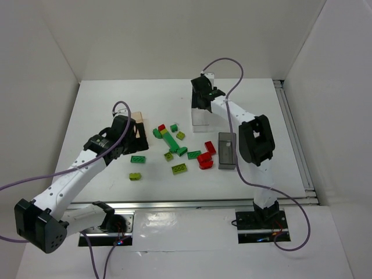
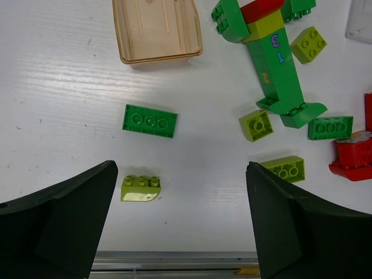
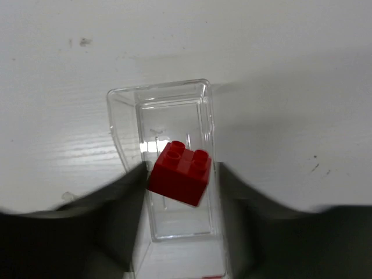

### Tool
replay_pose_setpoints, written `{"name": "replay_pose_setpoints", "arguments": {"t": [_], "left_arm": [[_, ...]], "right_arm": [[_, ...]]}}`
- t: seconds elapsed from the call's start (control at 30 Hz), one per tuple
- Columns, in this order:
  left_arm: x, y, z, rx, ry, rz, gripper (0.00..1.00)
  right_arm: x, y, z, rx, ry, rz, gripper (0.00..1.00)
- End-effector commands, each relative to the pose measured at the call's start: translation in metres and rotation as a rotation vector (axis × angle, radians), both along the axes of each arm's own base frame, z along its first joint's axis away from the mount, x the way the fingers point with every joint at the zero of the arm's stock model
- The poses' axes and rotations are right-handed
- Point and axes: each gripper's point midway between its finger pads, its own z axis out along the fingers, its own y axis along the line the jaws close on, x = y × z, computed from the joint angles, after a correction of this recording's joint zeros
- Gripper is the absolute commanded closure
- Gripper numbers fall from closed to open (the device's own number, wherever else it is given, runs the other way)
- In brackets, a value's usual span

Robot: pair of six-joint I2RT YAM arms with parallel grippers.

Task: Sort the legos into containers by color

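Legos: small studded plastic bricks in red, dark green and lime, from four-stud squares to one long bar. Most lie loose at mid-counter [image 1: 128, 93], between the three boxes.

Lime, four loose:
- sloped brick [image 2: 141, 188], nearest the left hand
- square [image 2: 256, 125]
- oblong [image 2: 286, 168]
- second square [image 2: 308, 44], just beside the bar

Dark green:
- flat brick [image 2: 150, 121], lying alone
- short brick [image 2: 330, 128]
- long green bar [image 2: 273, 64] with coloured digits on it and several green pieces joined at both ends; their count cannot be told

Red:
- cap [image 2: 261, 9] on the far end of the bar
- red group [image 1: 204, 156] of at least two touching pieces, just beside the grey box
- red square brick [image 3: 181, 165], tilted, over the clear box

Containers, three:
- clear box [image 3: 158, 92], far right of the heap
- wood box [image 2: 160, 56], to the left, partly hidden by the left hand in the top view
- dark grey box [image 1: 227, 157], to the right

Left hand [image 2: 180, 221]: fingers spread wide, holding nothing, above bare counter beside the sloped brick.

Right hand [image 3: 179, 177]: the blurred fingers flank the red square brick; whether they grip it cannot be told.

Surroundings: purple cables [image 1: 232, 65] loop over both arms, and a metal rail [image 1: 192, 203] runs along the near edge.
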Motion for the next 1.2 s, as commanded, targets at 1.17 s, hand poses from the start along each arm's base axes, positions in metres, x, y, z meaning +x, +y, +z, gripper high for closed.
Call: {"name": "replay_pose_setpoints", "arguments": {"t": [1.17], "left_arm": [[0.004, -0.010, -0.019, -0.039, 0.061, 0.017, 0.00]], "right_arm": [[-0.234, 0.000, -0.084, -0.048, 0.272, 0.270, 0.02]]}}
